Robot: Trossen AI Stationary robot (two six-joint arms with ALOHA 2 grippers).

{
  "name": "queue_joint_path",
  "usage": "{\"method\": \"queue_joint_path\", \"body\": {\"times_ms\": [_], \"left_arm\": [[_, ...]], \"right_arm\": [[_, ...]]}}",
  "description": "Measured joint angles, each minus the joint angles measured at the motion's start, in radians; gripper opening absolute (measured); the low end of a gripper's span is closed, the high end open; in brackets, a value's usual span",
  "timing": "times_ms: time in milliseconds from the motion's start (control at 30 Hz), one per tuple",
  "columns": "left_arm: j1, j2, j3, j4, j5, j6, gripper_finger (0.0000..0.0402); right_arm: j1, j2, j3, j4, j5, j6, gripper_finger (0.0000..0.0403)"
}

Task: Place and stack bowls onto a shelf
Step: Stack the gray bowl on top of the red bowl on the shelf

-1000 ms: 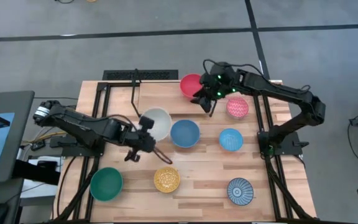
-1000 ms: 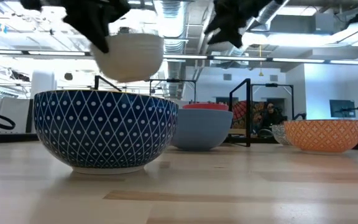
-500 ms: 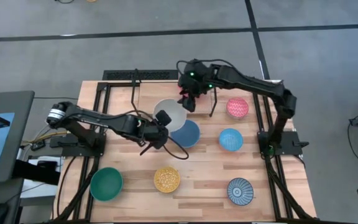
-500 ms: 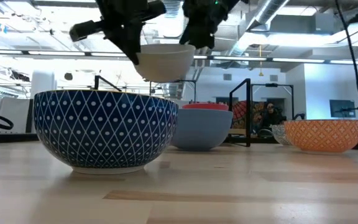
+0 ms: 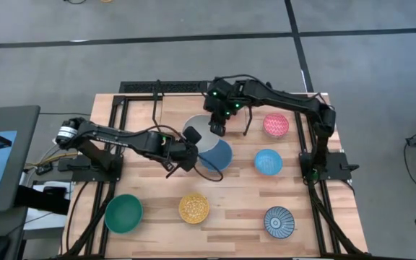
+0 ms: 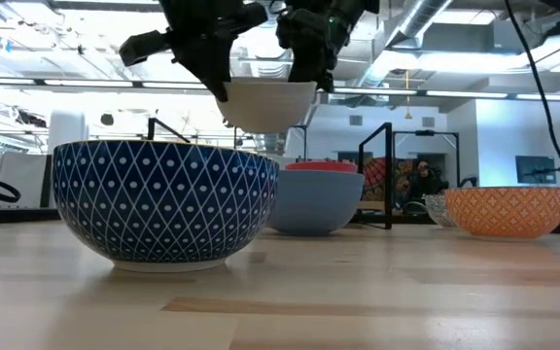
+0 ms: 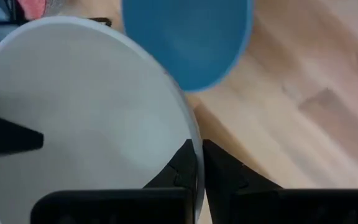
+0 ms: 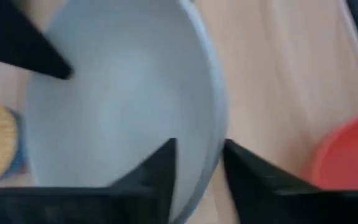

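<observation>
A plain white round bowl (image 5: 197,134) hung in the air above the light wooden surface (image 5: 230,195), partly over the solid blue round bowl (image 5: 219,154) that sat near the middle of that surface. The left hand (image 5: 187,156) had its two dark fingers (image 7: 185,169) pinched on the white bowl's rim, one inside and one outside, on the side facing the front edge of the surface. The right hand (image 5: 217,124) reached to the opposite side of the same rim; its fingers (image 8: 160,168) straddled the edge of the white bowl with a small gap on either side, so they were not fully closed on it. In the low view the white bowl (image 6: 265,104) was seen well clear of the surface, with both dark hands above it. Behind the white bowl, a red-orange bowl (image 8: 347,158) showed in the right wrist view. To the right of the blue bowl lay a pink-red patterned bowl (image 5: 275,125) and a light blue bowl (image 5: 268,162). Nearer the front edge, well apart from the white bowl, stood a teal bowl (image 5: 123,213), a yellow patterned bowl (image 5: 193,208) and a blue-and-white radially striped bowl (image 5: 279,221).
</observation>
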Motion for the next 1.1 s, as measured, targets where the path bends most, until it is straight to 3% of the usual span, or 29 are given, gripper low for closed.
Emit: {"method": "queue_joint_path", "body": {"times_ms": [67,133,367,633,833,1100], "left_arm": [[0.011,-0.001,0.001,0.016,0.011,-0.093,0.0002],[0.019,0.000,0.003,0.052,-0.010,-0.202,0.0010],[0.053,-0.031,0.001,0.097,-0.107,-0.552,0.0096],[0.095,-0.061,0.000,-0.027,-0.149,-0.931,0.0204],[0.104,-0.059,0.000,-0.096,-0.145,-1.148,0.0227],[0.120,-0.059,0.000,-0.108,-0.130,-1.206,0.0228]], "right_arm": [[-0.005,0.002,0.000,0.006,0.028,0.010,0.0054],[-0.016,0.002,-0.001,0.009,0.031,0.006,0.0024],[-0.102,-0.001,-0.001,0.027,0.062,0.015,0.0025],[-0.342,-0.004,-0.002,0.038,0.089,-0.073,0.0025],[-0.463,0.000,-0.003,0.109,0.069,-0.106,0.0025],[-0.461,0.090,-0.006,0.163,0.044,-0.120,0.0025]]}}
